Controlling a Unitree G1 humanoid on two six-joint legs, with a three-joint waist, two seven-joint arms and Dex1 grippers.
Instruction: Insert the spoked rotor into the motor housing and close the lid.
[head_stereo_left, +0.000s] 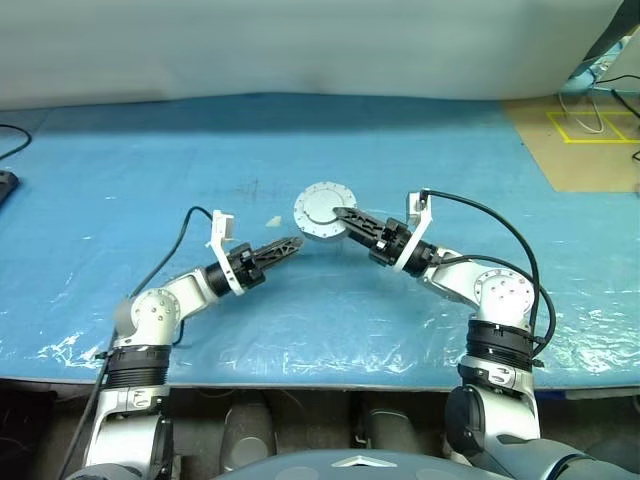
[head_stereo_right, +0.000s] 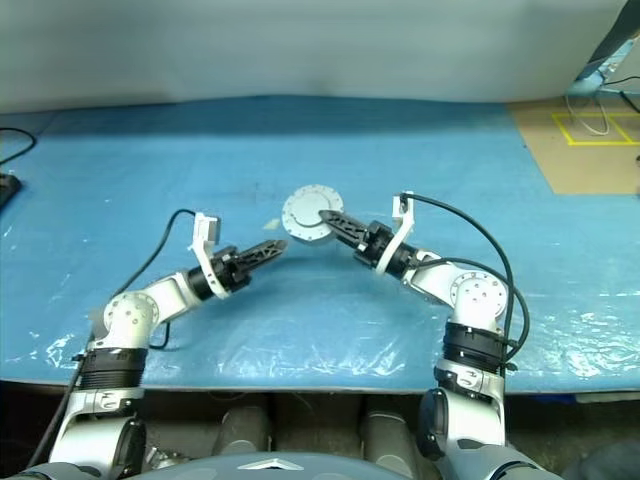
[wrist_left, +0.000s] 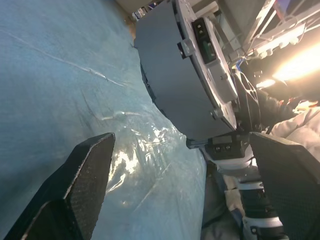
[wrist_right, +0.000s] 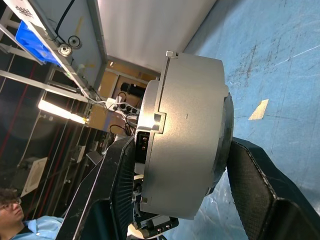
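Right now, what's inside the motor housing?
Can't see inside. The right gripper holds the motor housing off the blue table, and its pale round face covers the interior; rotor and windings are hidden.

Head pair high over the table (head_stereo_left: 120, 180); wrist cameras close, near-level.

Blue-covered table (head_stereo_left: 150, 180), pale scrap (head_stereo_left: 273, 221)

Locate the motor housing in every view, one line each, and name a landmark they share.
Left eye view: motor housing at centre, held up by the right end effector.
Right eye view: centre, slightly left.
Left wrist view: seen edge-on at upper centre.
Right wrist view: grey drum between the fingers at centre.
Shared landmark: the blue table cover.
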